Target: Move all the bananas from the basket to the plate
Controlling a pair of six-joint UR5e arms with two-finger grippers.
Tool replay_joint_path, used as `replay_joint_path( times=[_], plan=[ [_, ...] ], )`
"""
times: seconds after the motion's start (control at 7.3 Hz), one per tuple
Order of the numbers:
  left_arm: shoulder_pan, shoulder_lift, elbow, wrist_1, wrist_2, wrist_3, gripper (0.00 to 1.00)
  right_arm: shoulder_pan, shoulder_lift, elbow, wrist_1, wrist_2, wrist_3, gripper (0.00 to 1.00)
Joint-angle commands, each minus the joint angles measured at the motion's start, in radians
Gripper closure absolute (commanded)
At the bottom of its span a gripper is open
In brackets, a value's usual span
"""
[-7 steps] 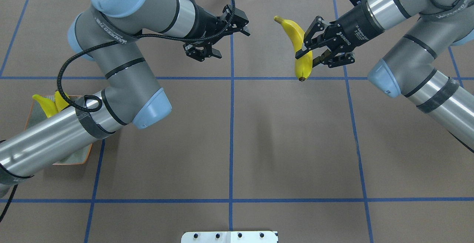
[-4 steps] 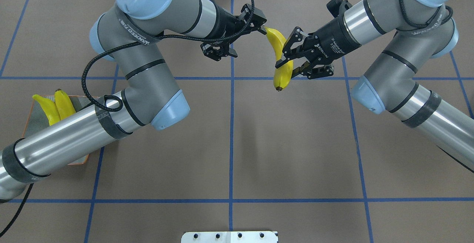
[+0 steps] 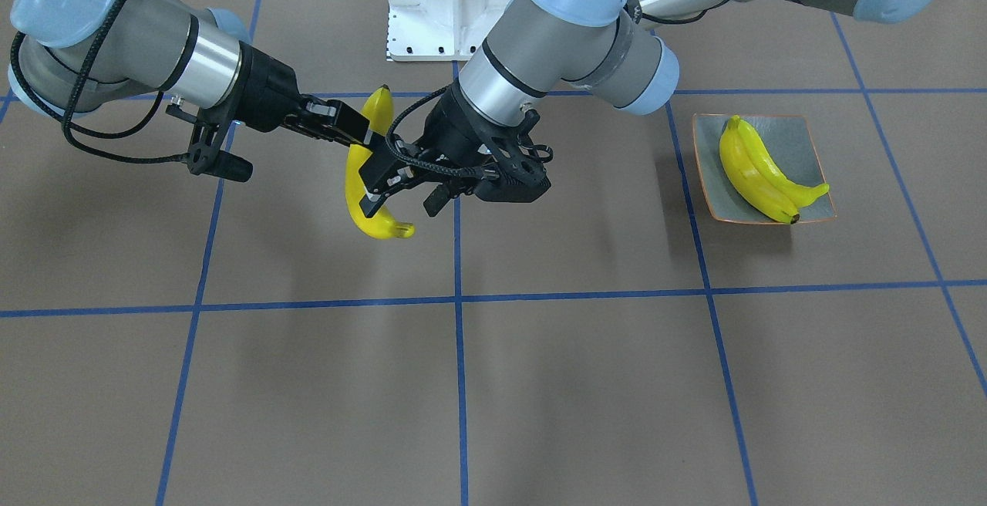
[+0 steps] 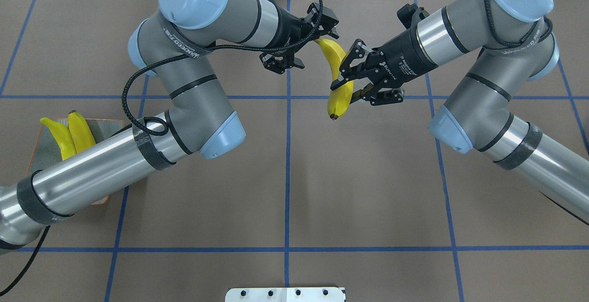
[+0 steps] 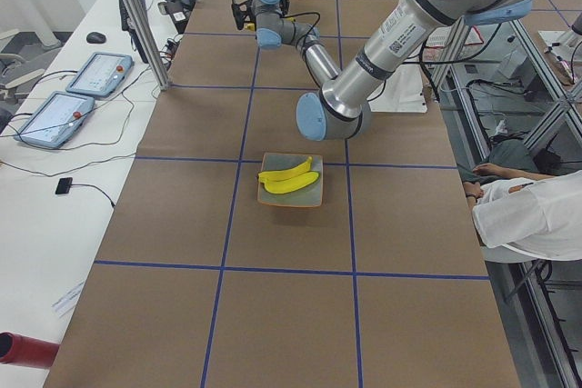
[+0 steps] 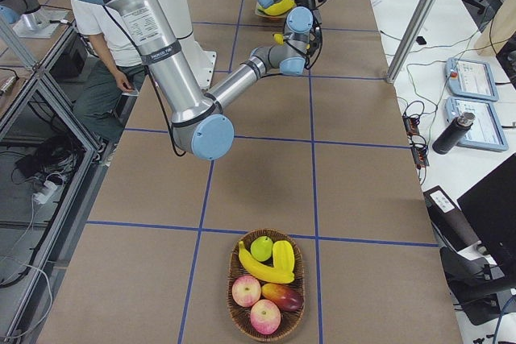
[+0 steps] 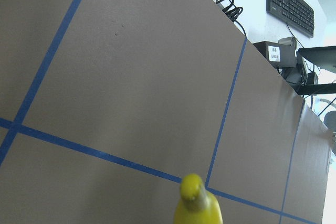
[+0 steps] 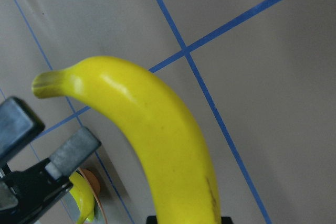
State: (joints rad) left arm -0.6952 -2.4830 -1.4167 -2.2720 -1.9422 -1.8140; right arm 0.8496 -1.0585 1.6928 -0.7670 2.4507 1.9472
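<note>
Right gripper [image 4: 343, 90] jaws clenched the seemingly light, stiff, slick banana [image 4: 337, 106] mid-body, a sound hold. Left gripper [image 4: 313, 44] jaws gaped by its stem.

Half hidden under the left arm [image 4: 92, 168]: the plate [image 4: 44, 153]. Cut off at the bottom edge: the held banana [image 7: 197, 207].

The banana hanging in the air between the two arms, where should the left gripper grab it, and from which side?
Probably the banana is best taken on its free stem-end stretch, beyond where the right gripper clamps its middle. That end points toward the open left gripper, so come in from the robot's left, fingers closing across the banana's width.
</note>
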Motion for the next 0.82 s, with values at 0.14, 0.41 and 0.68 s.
replay_joint_path(
  times=[0.14, 0.41, 0.68],
  plan=[
    [0.006, -0.025, 0.028, -0.006, 0.003, -0.008, 0.03, -0.02, 0.012, 0.016, 0.002, -0.062, 0.032, 1.0],
    [0.006, -0.03, 0.038, -0.006, 0.003, -0.01, 0.16, -0.027, 0.015, 0.036, 0.0, -0.094, 0.039, 1.0],
    [0.014, -0.03, 0.038, -0.008, 0.003, -0.011, 0.29, -0.029, 0.025, 0.036, 0.002, -0.11, 0.052, 1.0]
  ],
)
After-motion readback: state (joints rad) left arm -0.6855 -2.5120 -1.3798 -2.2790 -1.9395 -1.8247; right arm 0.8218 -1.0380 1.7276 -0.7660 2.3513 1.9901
